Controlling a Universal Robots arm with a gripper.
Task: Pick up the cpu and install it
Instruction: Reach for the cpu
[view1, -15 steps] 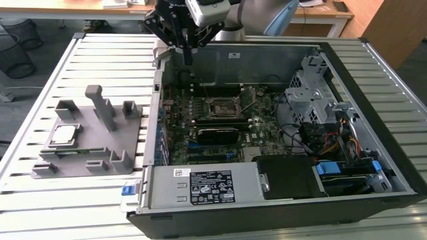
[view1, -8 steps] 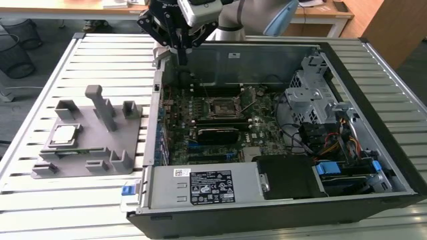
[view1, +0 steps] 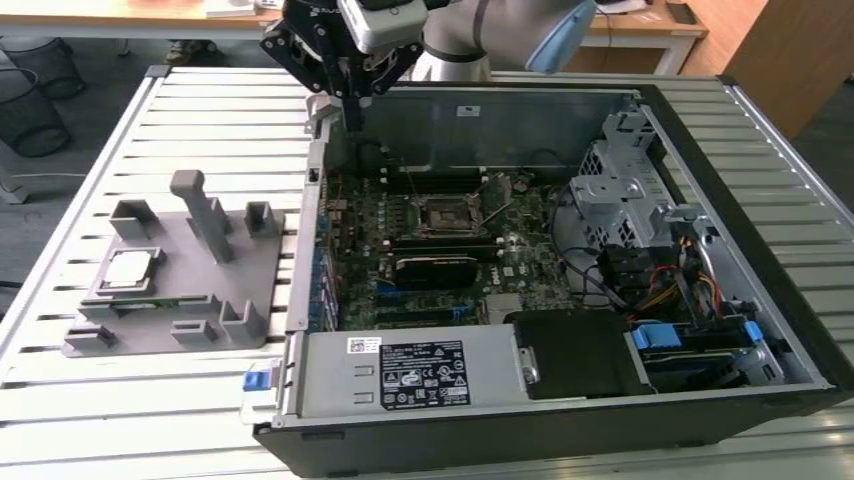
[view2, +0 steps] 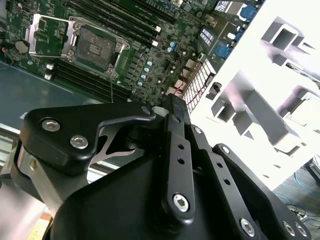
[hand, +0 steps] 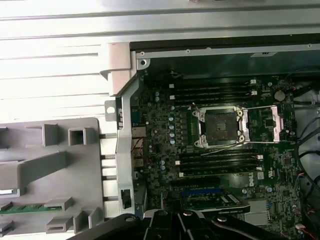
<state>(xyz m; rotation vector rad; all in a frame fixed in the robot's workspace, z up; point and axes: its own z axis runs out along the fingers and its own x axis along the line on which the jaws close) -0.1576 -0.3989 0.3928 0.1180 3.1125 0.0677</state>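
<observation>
Slats of the pale counter (view1: 214, 120) carry a grey holder (view1: 147, 335) at the exterior view's left. The cpu (view1: 130, 270) lies flat in one of its recesses, silvery top up. Just beside the holder stands the open computer case (view1: 534, 120). We see the end effector (view1: 355, 120) well apart from the cpu, hanging over the case's far corner on the holder's side; its fingers are pressed together and grip nothing. In both wrist views we look down on the motherboard (hand: 165, 150), where the socket (hand: 220, 125) lies open with its metal frame (hand: 267, 122) swung aside.
</observation>
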